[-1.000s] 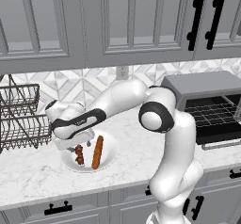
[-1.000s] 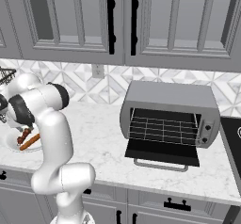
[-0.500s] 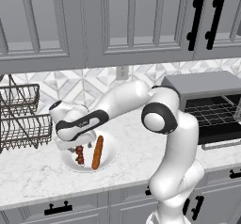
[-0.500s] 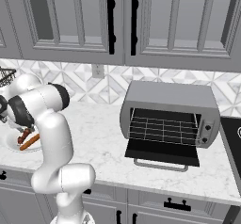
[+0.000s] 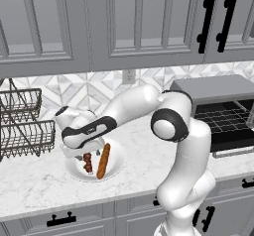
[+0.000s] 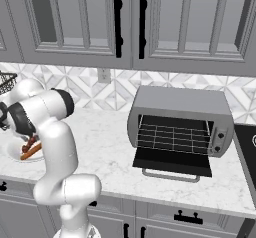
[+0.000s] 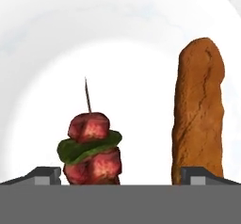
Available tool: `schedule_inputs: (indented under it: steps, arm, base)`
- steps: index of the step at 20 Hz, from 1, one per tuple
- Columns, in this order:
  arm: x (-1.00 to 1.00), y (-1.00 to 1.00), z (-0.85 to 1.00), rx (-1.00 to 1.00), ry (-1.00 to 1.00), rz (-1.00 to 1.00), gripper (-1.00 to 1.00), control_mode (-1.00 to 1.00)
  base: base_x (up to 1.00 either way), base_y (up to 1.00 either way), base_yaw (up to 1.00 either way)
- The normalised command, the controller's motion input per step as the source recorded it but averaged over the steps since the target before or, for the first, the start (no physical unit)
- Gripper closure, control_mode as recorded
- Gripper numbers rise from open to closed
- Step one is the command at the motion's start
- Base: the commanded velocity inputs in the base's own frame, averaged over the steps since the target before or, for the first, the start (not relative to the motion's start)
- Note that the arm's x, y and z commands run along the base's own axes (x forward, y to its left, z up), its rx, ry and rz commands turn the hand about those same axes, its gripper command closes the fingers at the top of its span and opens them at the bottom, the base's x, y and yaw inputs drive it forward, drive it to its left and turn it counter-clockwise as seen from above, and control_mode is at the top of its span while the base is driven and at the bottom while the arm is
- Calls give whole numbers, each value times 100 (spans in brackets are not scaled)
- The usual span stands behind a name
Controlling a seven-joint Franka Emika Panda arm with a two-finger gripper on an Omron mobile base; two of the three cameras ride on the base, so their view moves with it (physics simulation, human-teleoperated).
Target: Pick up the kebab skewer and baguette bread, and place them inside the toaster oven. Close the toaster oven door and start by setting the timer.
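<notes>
Step in hand looks like the skewer pick: in the hand view the gripper (image 7: 120, 176) has its jaws wide apart at the bottom edge, nothing held, straddling the kebab skewer (image 7: 91, 145) lower centre-left, with the baguette bread (image 7: 198, 115) just beside it on the right, both on the white plate (image 7: 42, 68). Next move, I'd say: drop, centre on the meat chunks and close without catching the baguette. Toaster oven (image 6: 180, 124) sits well apart at centre right of the right base view, its door (image 6: 172, 161) already down.
</notes>
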Motion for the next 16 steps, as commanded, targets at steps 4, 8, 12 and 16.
schedule_inputs:
  steps: [4,8,12,16]
  arm:
    - [-11,-23,-3,0,0,-3,-100,-100]
    - [-15,-17,-6,1,0,-9,-100,-100]
    - [-8,-12,0,0,0,-10,-100,-100]
    - [-15,-9,0,0,-3,-9,-100,-100]
  base:
    - [0,0,0]
    - [0,0,0]
    - [0,0,0]
    - [0,0,0]
